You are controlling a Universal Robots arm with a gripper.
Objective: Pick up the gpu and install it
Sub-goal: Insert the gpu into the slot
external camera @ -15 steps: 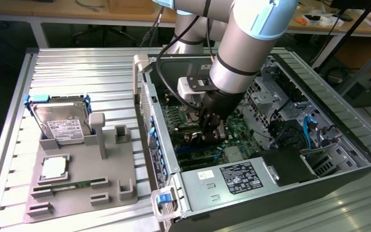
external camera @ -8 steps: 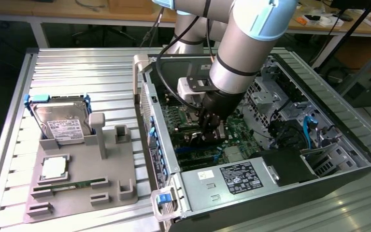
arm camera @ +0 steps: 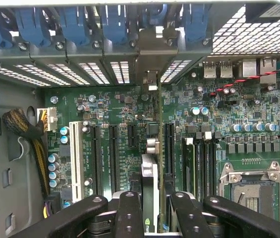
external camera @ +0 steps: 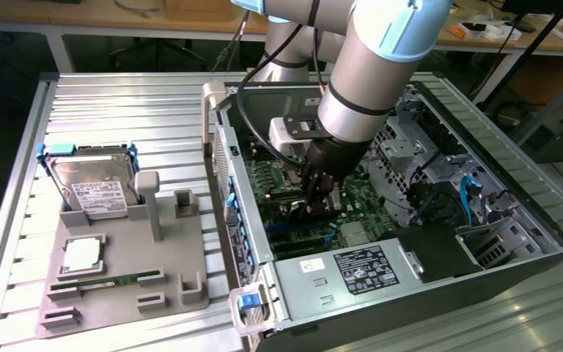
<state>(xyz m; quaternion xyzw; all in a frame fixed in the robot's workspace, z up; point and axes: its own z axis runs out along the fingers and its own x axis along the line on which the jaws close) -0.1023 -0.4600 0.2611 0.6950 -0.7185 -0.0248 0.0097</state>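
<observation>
The end effector (arm camera: 154, 218) is clamped on the gpu (arm camera: 150, 186). The card stands on edge inside the open computer case (external camera: 438, 308), over the motherboard (arm camera: 115, 106), with its silver bracket (arm camera: 149, 82) at the case's rear wall, under the blue latches (arm camera: 115, 22). To do this step well, the card probably needs to stay parallel to the long black slots (arm camera: 114, 148) and be pressed down evenly, with the bracket guided into its rear opening. Room is tight. Slots flank the card closely on both sides. The cable bundle (arm camera: 23, 126) lies towards one case wall and the CPU socket (arm camera: 251, 186) towards the other.
</observation>
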